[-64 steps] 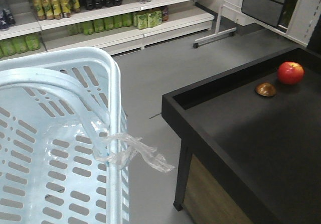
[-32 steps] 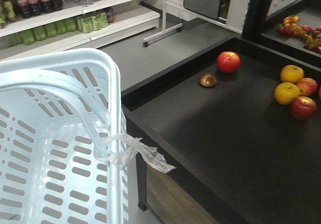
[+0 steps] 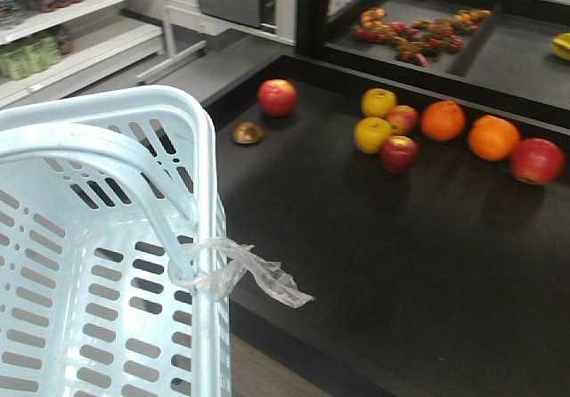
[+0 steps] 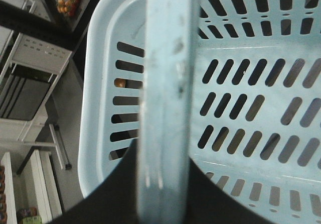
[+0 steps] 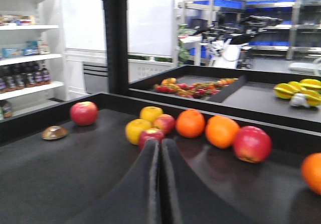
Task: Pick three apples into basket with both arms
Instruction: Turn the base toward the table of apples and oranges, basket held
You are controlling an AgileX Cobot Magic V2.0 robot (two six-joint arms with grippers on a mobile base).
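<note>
The pale blue basket (image 3: 207,139) fills the left of the front view, with clear film (image 3: 254,275) tied to its hoop handle (image 3: 134,161). In the left wrist view my left gripper (image 4: 163,156) is shut on that handle (image 4: 165,58), one black finger on each side. Red apples lie on the black table (image 3: 356,237): one far left (image 3: 277,97), one in the middle (image 3: 398,153), one at the right (image 3: 536,160). My right gripper (image 5: 160,142) is shut and empty, held level above the table, still well back from the middle apple (image 5: 151,134).
Two yellow apples (image 3: 371,134), a smaller reddish apple (image 3: 404,117) and two oranges (image 3: 493,137) cluster beside the red ones. A small brown object (image 3: 248,133) lies near the left apple. A raised rim (image 3: 463,90) bounds the table's far side, and a second bin (image 3: 419,36) of small fruit lies beyond.
The front view has swung right: the shelves slid off to the left and the fruit table moved in front. The basket keeps its place in the view.
</note>
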